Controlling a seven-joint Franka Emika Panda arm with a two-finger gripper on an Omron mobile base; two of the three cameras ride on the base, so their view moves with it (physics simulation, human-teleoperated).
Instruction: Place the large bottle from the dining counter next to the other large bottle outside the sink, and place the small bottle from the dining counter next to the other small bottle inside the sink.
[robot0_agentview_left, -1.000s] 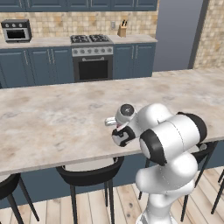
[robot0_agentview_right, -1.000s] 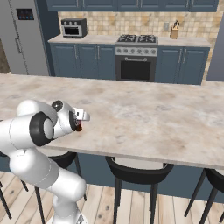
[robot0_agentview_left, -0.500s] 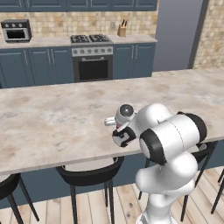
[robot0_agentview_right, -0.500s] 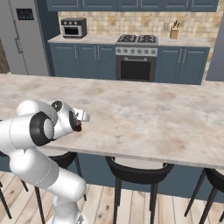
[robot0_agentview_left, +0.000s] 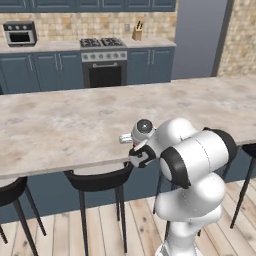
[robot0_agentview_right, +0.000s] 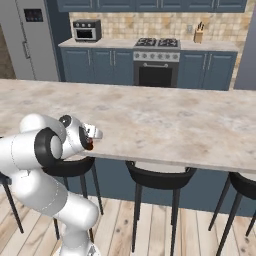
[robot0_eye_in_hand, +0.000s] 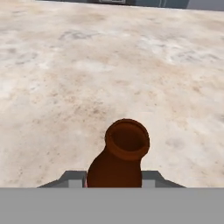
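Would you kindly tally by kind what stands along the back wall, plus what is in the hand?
Fridge: 1
Microwave: 1
Stove: 1
Knife block: 1
Small bottle: 1
Total: 5

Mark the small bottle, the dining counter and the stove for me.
small bottle (robot0_eye_in_hand: 124, 151), hand view, on its neck below the open rim.
dining counter (robot0_agentview_left: 65, 125), left base view, bare stone top.
stove (robot0_agentview_right: 156, 55), right base view, front panel.
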